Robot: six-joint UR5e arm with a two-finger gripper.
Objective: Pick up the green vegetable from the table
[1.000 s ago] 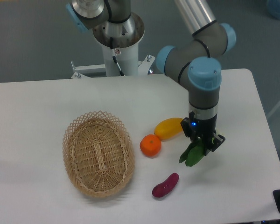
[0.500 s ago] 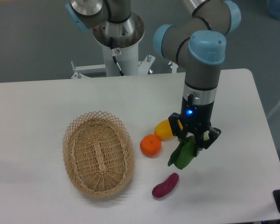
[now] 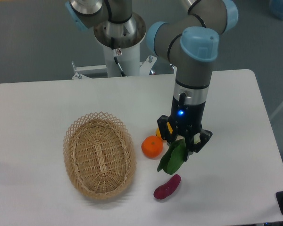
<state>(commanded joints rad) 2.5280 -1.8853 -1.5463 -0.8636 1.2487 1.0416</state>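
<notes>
The green vegetable [image 3: 172, 159] hangs above the white table [image 3: 236, 155], its dark leaves pointing down-left and its upper end held in my gripper [image 3: 182, 141]. The gripper is shut on it, just right of the orange and above the purple eggplant. The vegetable's stalk end is partly hidden behind the fingers.
An orange [image 3: 152, 146] lies left of the gripper. A yellow fruit [image 3: 159, 133] peeks out behind the gripper, mostly hidden. A purple eggplant [image 3: 167, 187] lies below the vegetable. A woven oval basket [image 3: 99, 154] stands at the left. The arm's base [image 3: 118, 35] rises at the table's back.
The gripper has moved left and up with the green vegetable in it, now covering most of the yellow fruit. The other objects have stayed put.
</notes>
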